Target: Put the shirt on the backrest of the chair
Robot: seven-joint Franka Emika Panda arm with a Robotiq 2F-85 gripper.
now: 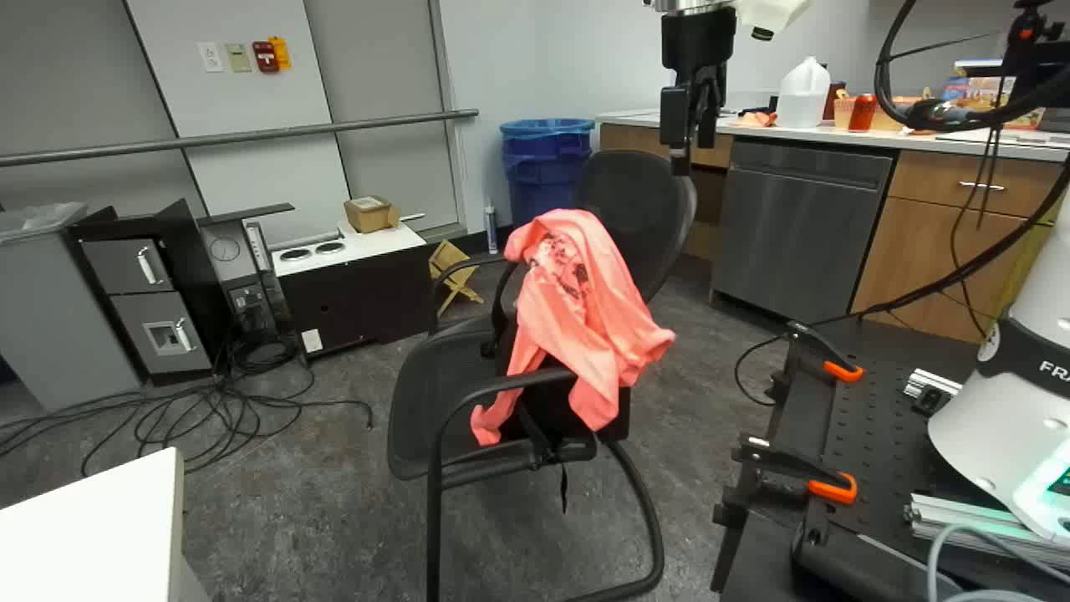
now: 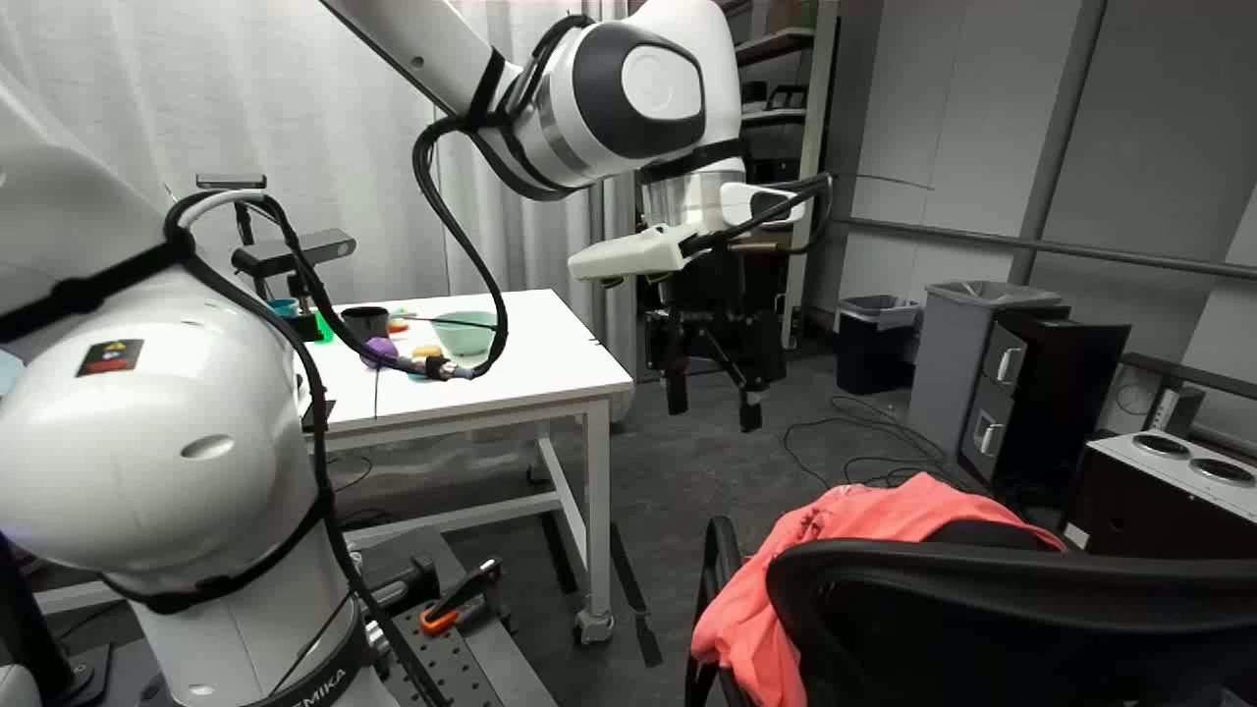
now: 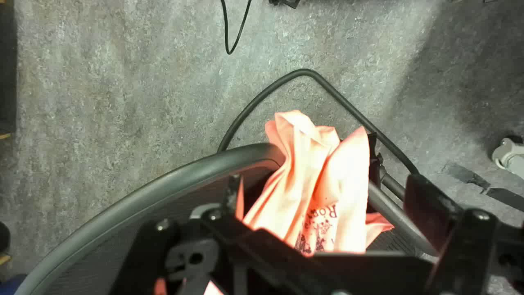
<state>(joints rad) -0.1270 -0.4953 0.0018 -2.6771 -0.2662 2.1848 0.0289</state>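
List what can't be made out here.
Under the shirt: hidden by its folds, both exterior views.
Full print: broken up by creases, wrist view.
Wording on warning label: too small, in an exterior view.
Front chair leg, lower end: cut off by the bottom edge, in an exterior view.

Shirt (image 1: 589,309) over armrest (image 1: 489,390) of chair (image 1: 447,380), at backrest's (image 1: 639,217) side; claw (image 2: 714,406) above, apart from both.

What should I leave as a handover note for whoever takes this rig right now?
Gripper: raised, open, empty.
Shirt: bunched on the chair at one side of the backrest and across an armrest.
Done: shirt is on the chair, free of the gripper.
Left: the backrest's top edge shows bare in both exterior views, so the placement looks incomplete; probably grasp the shirt and drape it over the top.
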